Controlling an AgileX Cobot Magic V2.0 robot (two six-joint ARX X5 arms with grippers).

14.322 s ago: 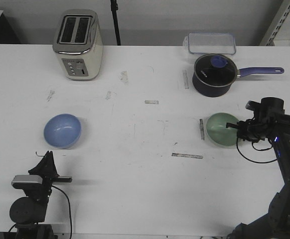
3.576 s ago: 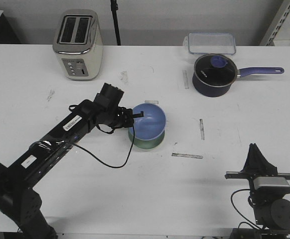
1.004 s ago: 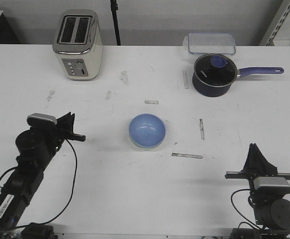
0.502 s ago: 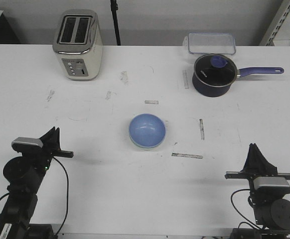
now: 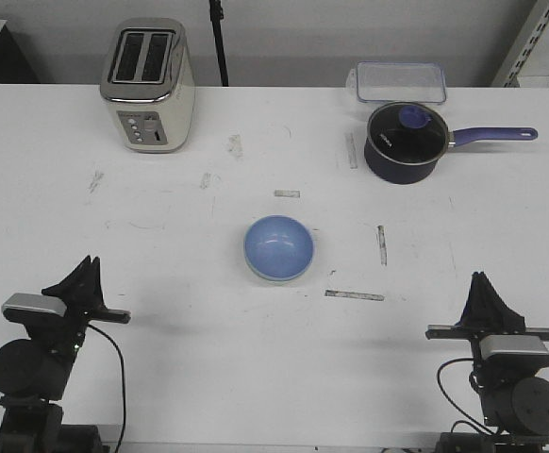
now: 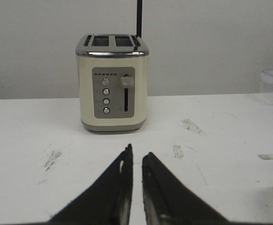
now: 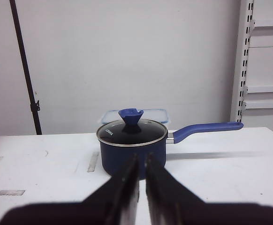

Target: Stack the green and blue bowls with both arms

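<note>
The light blue bowl [image 5: 278,245] sits nested inside the pale green bowl [image 5: 273,278] at the middle of the table; only a thin green rim shows under its near edge. My left gripper [image 5: 89,268] rests folded at the near left, far from the bowls; in the left wrist view [image 6: 136,153] its jaws stand almost together and hold nothing. My right gripper [image 5: 483,283] rests folded at the near right; in the right wrist view [image 7: 142,157] it is shut and empty. The left wrist view shows a bit of the green bowl at its right edge.
A cream toaster [image 5: 148,85] stands at the back left and shows in the left wrist view [image 6: 112,84]. A dark blue lidded saucepan [image 5: 405,142] and a clear lidded box [image 5: 399,81] stand at the back right; the saucepan shows in the right wrist view [image 7: 132,140].
My left arm has drawn back from beside the stacked bowls to a folded pose at the near left. The bowls and the right arm have also moved.
</note>
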